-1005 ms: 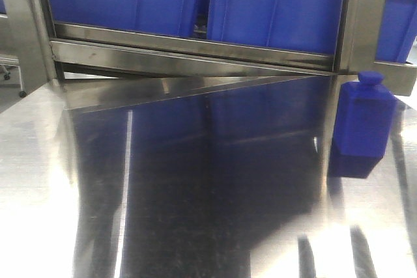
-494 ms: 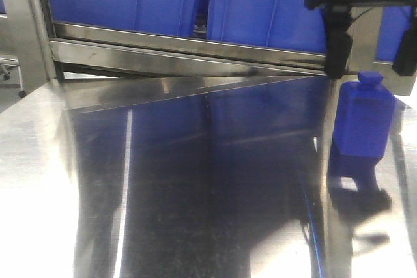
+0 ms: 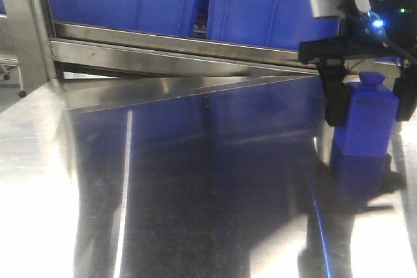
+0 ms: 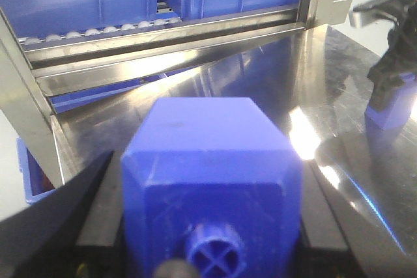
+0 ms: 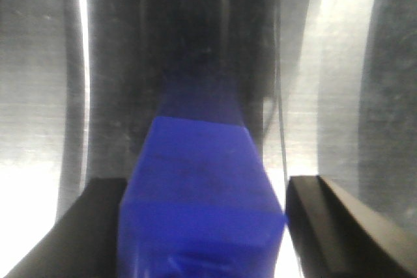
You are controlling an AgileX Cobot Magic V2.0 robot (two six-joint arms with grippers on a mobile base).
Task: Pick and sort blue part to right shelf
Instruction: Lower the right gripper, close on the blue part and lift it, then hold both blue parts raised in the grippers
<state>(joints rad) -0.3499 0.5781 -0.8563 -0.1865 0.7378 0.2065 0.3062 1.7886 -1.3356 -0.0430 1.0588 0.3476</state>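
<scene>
A blue bottle-shaped part [image 3: 365, 141] stands upright on the steel table at the right. My right gripper [image 3: 369, 119] is open and straddles it, one black finger on each side. In the right wrist view the part [image 5: 195, 180] fills the space in my right gripper [image 5: 208, 226], with a bright gap at the right finger. My left gripper [image 4: 208, 226] is shut on a second blue part [image 4: 208, 154], cap toward the camera; this gripper is out of the front view. The right shelf [image 3: 195, 50], a steel rack with blue bins [image 3: 273, 4], stands behind the table.
The shelf's flat front rail [image 4: 163, 56] and pale rollers [image 4: 98, 30] lie straight ahead of my left gripper. A steel upright post [image 4: 26, 109] stands at its left. The reflective table top [image 3: 195, 180] spreads across the front view.
My right gripper has come down from above into the front view and now has its fingers on both sides of the standing blue part. The part has not moved.
</scene>
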